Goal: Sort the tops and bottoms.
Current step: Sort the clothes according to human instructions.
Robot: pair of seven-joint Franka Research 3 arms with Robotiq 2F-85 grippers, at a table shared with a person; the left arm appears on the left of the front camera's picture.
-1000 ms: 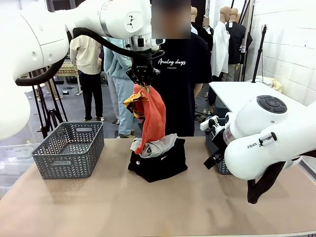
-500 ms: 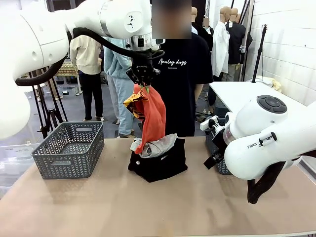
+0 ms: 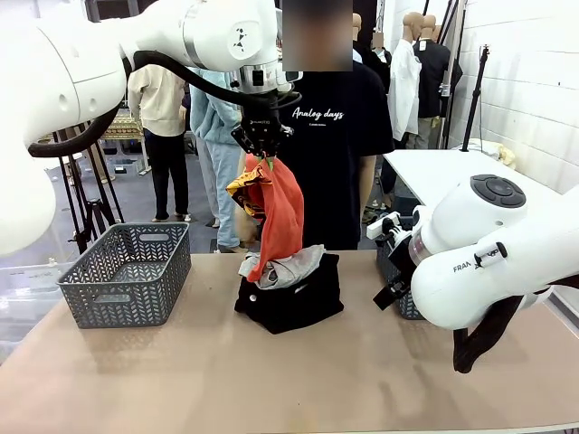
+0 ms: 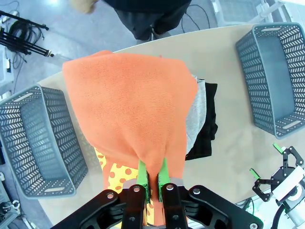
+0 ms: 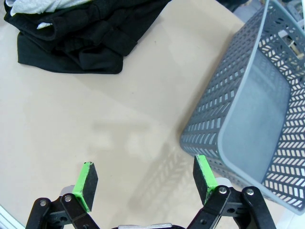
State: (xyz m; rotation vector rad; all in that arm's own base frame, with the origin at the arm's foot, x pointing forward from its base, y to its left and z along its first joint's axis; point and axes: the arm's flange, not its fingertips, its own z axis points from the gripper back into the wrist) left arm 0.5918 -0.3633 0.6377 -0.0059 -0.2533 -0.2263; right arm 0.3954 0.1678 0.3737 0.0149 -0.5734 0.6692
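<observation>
The left gripper (image 3: pixel 264 154) clamps the orange top (image 3: pixel 284 212), whose hem below it rests on the grey top (image 3: pixel 291 265); lifting could drag that.

Tan table (image 3: pixel 208 380), black bottoms (image 3: pixel 294 306), left basket (image 3: pixel 127 274), right basket (image 5: pixel 257 109)

"Analog days" on black T-shirt (image 3: pixel 336 158), perhaps "FRAN" on right arm (image 3: pixel 493 271)
</observation>
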